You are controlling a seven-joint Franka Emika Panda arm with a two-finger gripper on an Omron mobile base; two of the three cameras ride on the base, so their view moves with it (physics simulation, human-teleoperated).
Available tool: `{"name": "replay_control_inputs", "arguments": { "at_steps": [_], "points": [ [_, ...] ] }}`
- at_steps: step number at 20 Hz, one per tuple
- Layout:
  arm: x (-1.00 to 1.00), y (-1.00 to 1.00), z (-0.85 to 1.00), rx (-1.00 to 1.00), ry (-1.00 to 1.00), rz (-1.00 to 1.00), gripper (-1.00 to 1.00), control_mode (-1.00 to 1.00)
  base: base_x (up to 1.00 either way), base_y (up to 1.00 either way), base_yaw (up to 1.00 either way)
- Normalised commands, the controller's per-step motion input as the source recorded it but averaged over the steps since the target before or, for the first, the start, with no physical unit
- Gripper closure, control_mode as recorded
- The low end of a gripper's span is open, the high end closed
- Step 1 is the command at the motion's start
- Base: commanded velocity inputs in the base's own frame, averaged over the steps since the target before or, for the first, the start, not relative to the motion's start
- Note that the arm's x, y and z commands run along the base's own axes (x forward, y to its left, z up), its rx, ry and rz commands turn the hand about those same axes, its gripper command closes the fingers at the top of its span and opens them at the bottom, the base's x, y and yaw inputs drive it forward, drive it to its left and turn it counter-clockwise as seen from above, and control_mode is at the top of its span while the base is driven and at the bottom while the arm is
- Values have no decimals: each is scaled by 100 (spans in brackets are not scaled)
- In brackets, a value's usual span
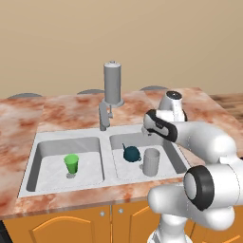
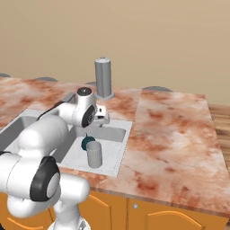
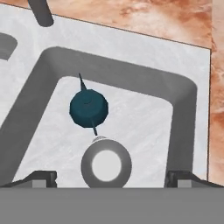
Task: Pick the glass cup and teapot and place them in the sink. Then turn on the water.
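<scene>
Two task items sit in the right basin of the sink (image 1: 107,136): the glass cup (image 1: 151,162) stands upright, long axis vertical, mouth up, and the teapot (image 1: 131,153) sits just beside it, toward the divider and a little farther back. In the hand view the cup (image 3: 106,165) is seen from straight above as a pale ring, and the teapot (image 3: 89,108) as a dark teal round body with thin projections at opposite ends, one of them pointing at the cup; spout versus handle cannot be told apart. A small green cup (image 1: 71,163) stands upright in the left basin. The tap (image 1: 112,85), a short grey faucet, rises behind the divider. The sink is set in a reddish marbled desk (image 2: 175,130) over orange cabinet doors, a plain beige wall behind. The hand (image 3: 111,178) hovers above the right basin, fingers spread wide, nothing between them; its lower part is cut off by the frame edge. From the right base view the arm hides the left basin.
</scene>
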Motion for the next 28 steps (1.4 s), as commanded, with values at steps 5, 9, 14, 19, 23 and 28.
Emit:
{"name": "replay_control_inputs", "arguments": {
  "at_steps": [5,9,14,19,23,28],
  "points": [
    [10,0,23,18,0,-1,-100,-100,0,0,0],
    [8,0,18,17,0,0,-100,-100,0,0,0],
    [0,0,25,13,-8,0,-100,-100,0,0,0],
    [0,2,10,10,-18,1,-100,-100,0,0,0],
    [0,5,4,4,-24,2,-100,-100,0,0,0],
    [0,14,0,1,-30,3,-100,-100,0,0,0]
  ]
}}
